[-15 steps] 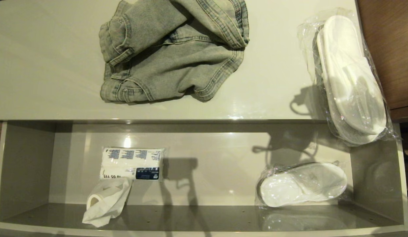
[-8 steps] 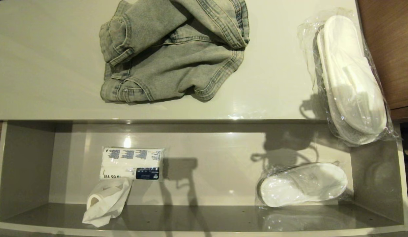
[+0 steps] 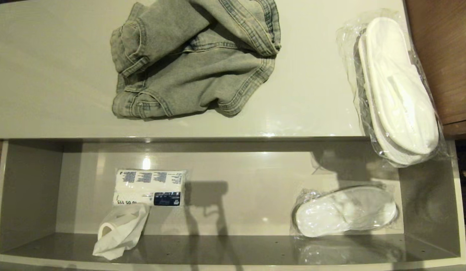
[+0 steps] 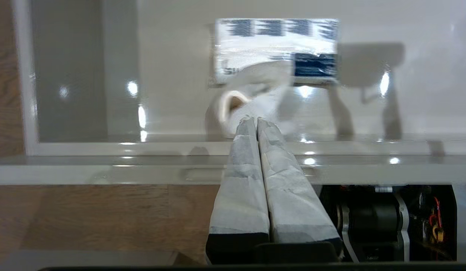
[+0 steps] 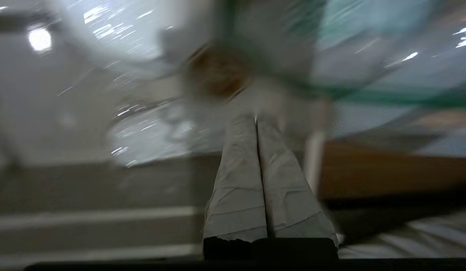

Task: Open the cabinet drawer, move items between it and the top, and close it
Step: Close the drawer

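Slipper pack [image 3: 396, 88], cabinet top [image 3: 60, 82], right end: long axis front-to-back, near end overhanging the open drawer [image 3: 33, 188].
Second slipper pack [image 3: 344, 211], drawer floor, right: long axis side-to-side.
Right gripper [image 5: 256, 119]: jaws pressed together, empty, apart from both packs.
Left gripper [image 4: 256, 120]: jaws together, empty, before the drawer front.
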Tool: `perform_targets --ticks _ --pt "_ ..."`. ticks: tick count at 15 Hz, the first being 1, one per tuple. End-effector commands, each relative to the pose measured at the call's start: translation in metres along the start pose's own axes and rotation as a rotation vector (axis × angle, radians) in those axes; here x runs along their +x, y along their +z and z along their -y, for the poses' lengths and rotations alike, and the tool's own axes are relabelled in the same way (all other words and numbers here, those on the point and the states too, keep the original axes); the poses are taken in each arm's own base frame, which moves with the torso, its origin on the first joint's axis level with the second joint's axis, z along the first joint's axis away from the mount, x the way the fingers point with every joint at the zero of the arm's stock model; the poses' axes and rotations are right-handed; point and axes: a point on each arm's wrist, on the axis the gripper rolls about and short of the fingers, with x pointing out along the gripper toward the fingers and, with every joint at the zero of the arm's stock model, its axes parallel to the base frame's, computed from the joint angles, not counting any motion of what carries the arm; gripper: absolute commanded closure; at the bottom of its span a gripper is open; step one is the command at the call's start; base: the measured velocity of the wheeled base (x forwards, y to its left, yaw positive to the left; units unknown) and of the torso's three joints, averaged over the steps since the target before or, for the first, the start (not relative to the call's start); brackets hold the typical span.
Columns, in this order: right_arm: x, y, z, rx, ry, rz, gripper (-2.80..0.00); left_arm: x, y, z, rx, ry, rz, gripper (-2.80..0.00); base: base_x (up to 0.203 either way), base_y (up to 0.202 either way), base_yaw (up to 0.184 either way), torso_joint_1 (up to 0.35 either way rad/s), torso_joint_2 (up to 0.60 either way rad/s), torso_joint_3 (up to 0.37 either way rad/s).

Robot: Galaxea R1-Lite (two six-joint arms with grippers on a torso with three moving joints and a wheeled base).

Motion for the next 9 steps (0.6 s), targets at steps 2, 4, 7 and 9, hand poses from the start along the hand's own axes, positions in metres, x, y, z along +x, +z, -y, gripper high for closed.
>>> perform_targets --ticks 2,4,7,9 --pt "-0.007 -0.102 -0.005 -0.095 0.136 -0.048 0.0 0.0 0.0 0.0 0.0 -0.001 0.001 0.0 0.0 0.0 0.0 0.0 0.0 0.0" --pt "-0.008 -0.144 -0.006 -0.201 0.054 0.017 0.0 0.0 0.0 0.0 0.0 -0.001 0.0 0.0 0.0 0.0 0.0 0.0 0.0 0.0" --pt "-0.014 -0.137 -0.007 -0.341 0.074 0.189 0.0 0.0 0.0 0.0 0.0 -0.001 0.001 0.0 0.0 0.0 0.0 0.0 0.0 0.0" --pt "-0.015 -0.135 -0.007 -0.352 0.082 0.205 0.0 0.0 0.0 0.0 0.0 -0.001 0.001 0.0 0.0 0.0 0.0 0.0 0.0 0.0"
